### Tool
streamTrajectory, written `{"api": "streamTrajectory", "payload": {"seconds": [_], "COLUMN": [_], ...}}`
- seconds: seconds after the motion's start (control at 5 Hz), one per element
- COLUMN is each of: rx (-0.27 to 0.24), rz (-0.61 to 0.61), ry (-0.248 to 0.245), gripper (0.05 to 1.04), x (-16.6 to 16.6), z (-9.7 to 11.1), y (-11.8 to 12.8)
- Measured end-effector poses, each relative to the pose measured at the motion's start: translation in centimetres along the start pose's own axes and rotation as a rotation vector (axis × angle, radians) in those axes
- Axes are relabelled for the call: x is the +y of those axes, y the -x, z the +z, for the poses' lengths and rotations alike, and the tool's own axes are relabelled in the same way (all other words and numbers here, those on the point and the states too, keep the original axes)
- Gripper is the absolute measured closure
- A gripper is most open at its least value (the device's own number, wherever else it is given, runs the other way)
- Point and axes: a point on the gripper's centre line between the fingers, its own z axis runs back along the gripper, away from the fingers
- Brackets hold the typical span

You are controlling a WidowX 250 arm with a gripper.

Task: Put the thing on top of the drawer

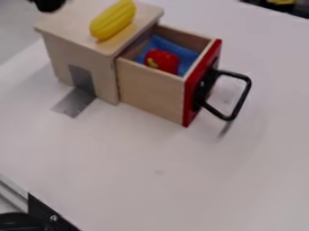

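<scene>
Nearest us, 1 black bracket [48, 214] showed at the lower left of the white desk [157, 180]. Beyond it, 1 grey strip [75, 101] ran from the desk up the wooden cabinet [60, 54]. We saw its drawer [151, 90] pulled open, with 1 red toy [163, 61] on blue cloth [160, 44] inside. The yellow ridged toy [113, 20] lay on the cabinet's top. We saw the black gripper [49, 4] at the upper left, but could not tell how its jaws stood.

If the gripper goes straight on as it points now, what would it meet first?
The gripper, at the upper left edge, seems to point down, so probably the cabinet's top first. Depth is unclear; it might miss it and reach the table.
</scene>
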Motion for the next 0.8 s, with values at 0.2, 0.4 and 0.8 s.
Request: {"api": "streamTrajectory", "payload": {"seconds": [0.2,0.4,0.8], "rx": [0.038,0.082,0.085], "rz": [0.011,0.014,0.003], "ry": [-0.033,-0.061,-0.068], "gripper": [0.636,0.636,0.636], "x": [1.2,1.1,0.8], "z": [-2.9,-5.5,-5.8], "y": [-0.7,-1.1,-2.8]}}
